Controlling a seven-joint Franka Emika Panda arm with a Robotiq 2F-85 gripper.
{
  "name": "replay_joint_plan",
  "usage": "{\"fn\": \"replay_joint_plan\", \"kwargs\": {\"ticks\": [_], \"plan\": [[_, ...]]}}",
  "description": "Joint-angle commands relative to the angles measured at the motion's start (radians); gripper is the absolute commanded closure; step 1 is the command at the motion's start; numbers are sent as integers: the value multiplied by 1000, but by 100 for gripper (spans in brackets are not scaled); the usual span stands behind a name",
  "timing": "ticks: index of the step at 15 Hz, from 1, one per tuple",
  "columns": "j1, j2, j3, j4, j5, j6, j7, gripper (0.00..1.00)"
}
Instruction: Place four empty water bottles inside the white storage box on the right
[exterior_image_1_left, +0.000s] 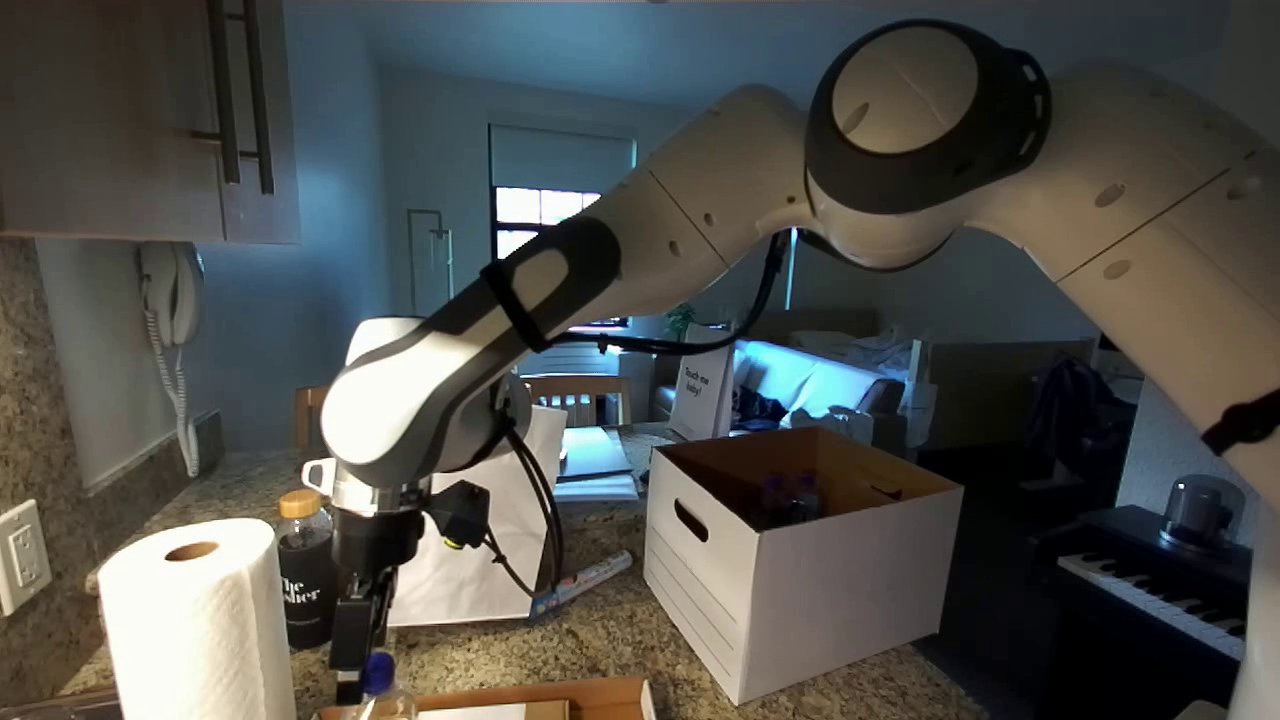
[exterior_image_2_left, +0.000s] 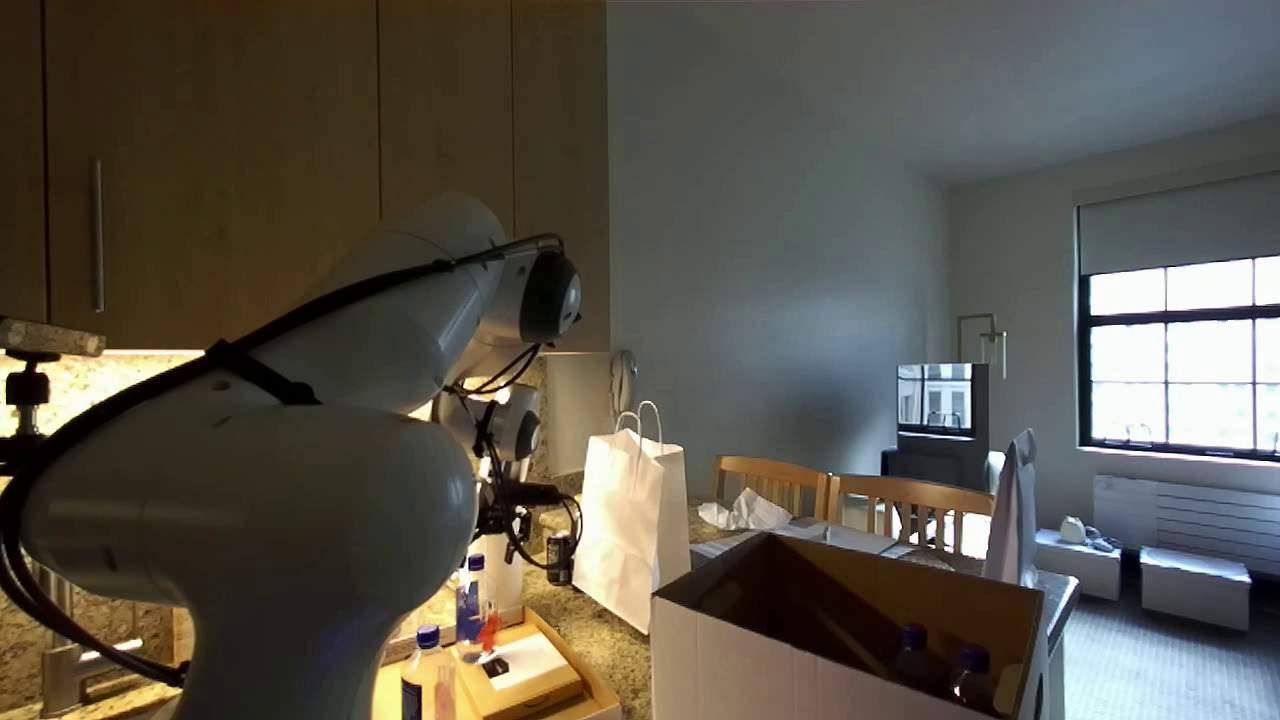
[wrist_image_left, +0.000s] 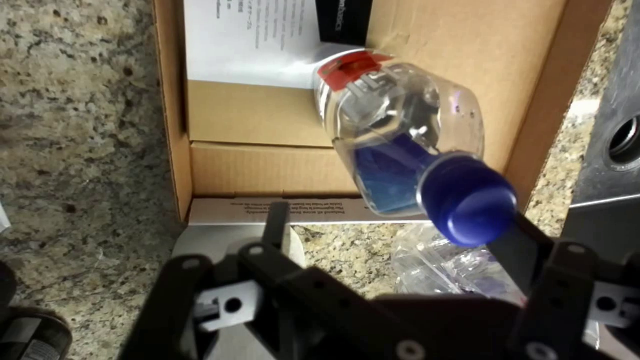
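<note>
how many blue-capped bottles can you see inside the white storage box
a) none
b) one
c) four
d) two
d, because one bottle and another bottle beside it show inside the white storage box, and both exterior views give that count.

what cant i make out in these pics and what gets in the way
Bases of the two bottles in the white storage box: its walls hide them in both exterior views.
Whether the end effector touches the bottle near it: in the wrist view the blue cap covers one fingertip.
Base of another bottle: cut off by the bottom edge in an exterior view.
Fine print on the white strip: too small and blurred, wrist view.
</note>
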Motion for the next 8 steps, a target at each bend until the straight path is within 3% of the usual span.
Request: {"fn": "replay_joint_plan", "kwargs": {"ticks": [1,8], "plan": [[-23,-38,15,-70,-10,53,-18,0],[-25,-41,16,-78,-9,67,-14,0]]}}
